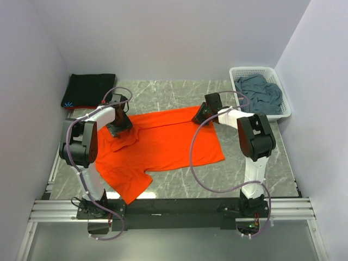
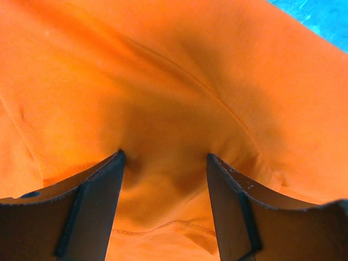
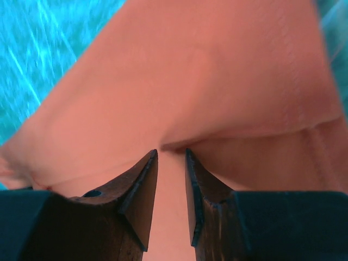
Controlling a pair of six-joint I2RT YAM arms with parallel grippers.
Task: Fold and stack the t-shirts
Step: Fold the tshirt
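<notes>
The bright orange t-shirt (image 1: pixel 163 144) lies spread on the marble table, one sleeve reaching toward the front left. My left gripper (image 1: pixel 118 129) presses down on its upper left part. In the left wrist view the jaws (image 2: pixel 165 155) stand wide apart, open, with orange cloth (image 2: pixel 163 81) bulging between them. My right gripper (image 1: pixel 200 117) sits on the shirt's upper right corner. Its jaws (image 3: pixel 171 150) are only narrowly apart, with a raised crease of the orange cloth (image 3: pixel 217 70) starting at the tips. A black t-shirt (image 1: pixel 89 89) lies folded at the back left. A blue-grey t-shirt (image 1: pixel 261 92) lies crumpled in the basket.
The white lattice basket (image 1: pixel 255 70) stands at the back right against the wall. Bare marble (image 1: pixel 179 95) lies behind the orange shirt. White walls close in the left, back and right sides. A metal rail (image 1: pixel 174 209) with both arm bases runs along the near edge.
</notes>
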